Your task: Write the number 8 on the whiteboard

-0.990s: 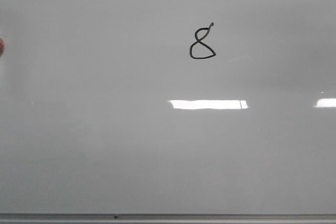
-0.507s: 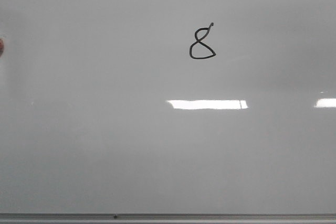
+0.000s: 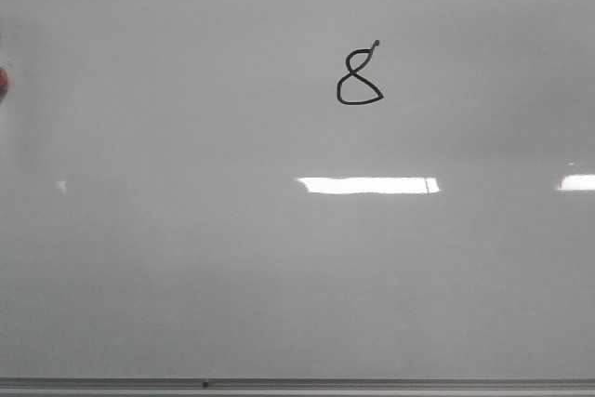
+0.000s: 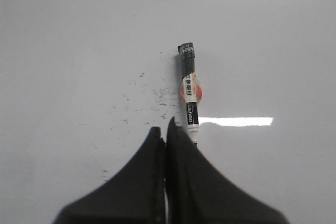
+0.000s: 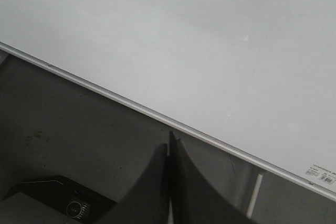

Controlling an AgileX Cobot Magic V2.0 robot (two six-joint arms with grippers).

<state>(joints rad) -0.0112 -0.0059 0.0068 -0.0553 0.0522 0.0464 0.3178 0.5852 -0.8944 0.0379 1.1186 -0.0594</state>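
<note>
The number 8 (image 3: 359, 76) is drawn in thin black line on the whiteboard (image 3: 186, 258), upper middle of the front view. No gripper shows in that view. In the left wrist view my left gripper (image 4: 163, 128) is shut, its fingers pressed together with nothing between them. A black-and-white marker (image 4: 189, 93) lies on the whiteboard (image 4: 63, 51) just beyond and beside the fingertips, its lower end hidden behind one finger. My right gripper (image 5: 169, 148) is shut and empty, off the whiteboard (image 5: 184, 35) beyond its edge.
A grey metal edge strip (image 3: 372, 384) runs along the board's near side, also the strip (image 5: 131, 106) by my right gripper. A red round thing (image 4: 199, 94) sits under the marker and at the board's left edge (image 3: 2, 84). Small black ink specks (image 4: 152, 95) dot the board.
A small bright glint has appeared on the board at the left. The 8 and the board look the same.
</note>
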